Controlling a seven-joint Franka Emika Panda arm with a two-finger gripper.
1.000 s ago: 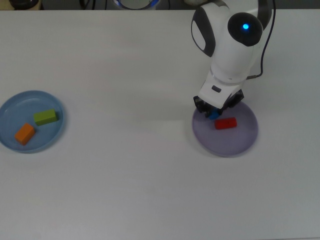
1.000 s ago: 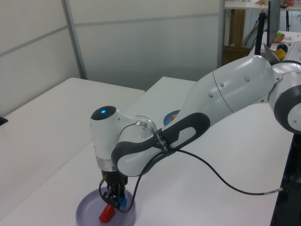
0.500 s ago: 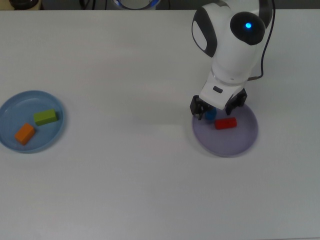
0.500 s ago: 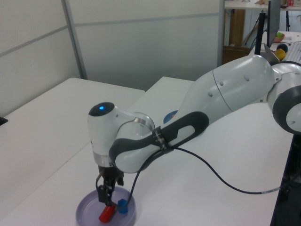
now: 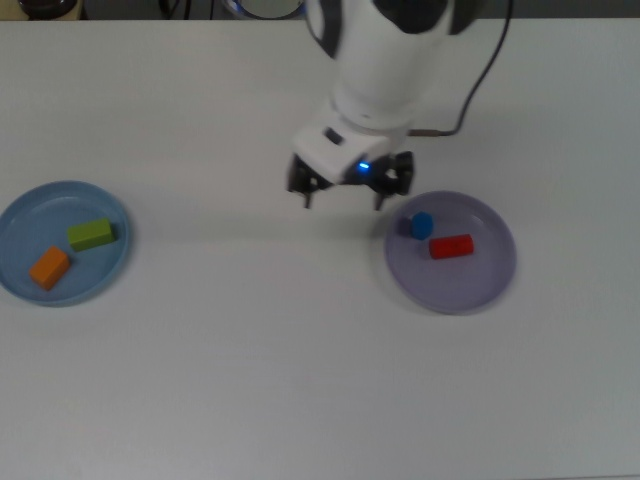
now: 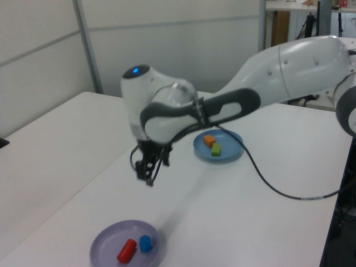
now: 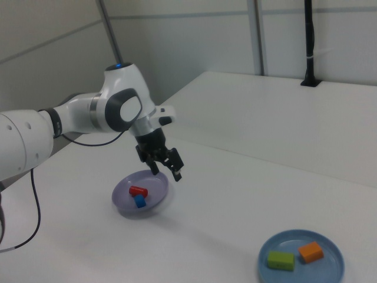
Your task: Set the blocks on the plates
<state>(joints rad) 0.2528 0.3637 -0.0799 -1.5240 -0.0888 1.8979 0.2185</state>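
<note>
Lifted off the lavender plate, the gripper now hangs over bare surface at the top view's centre, jaws wide apart and empty. That plate, at right, holds the blue cube beside the red block. At far left, the light blue plate holds the green block and orange block.

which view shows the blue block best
The top view: the blue block lies unobstructed on the purple plate, just beside the red block. The left view and right view show it too, smaller and at a slant.
</note>
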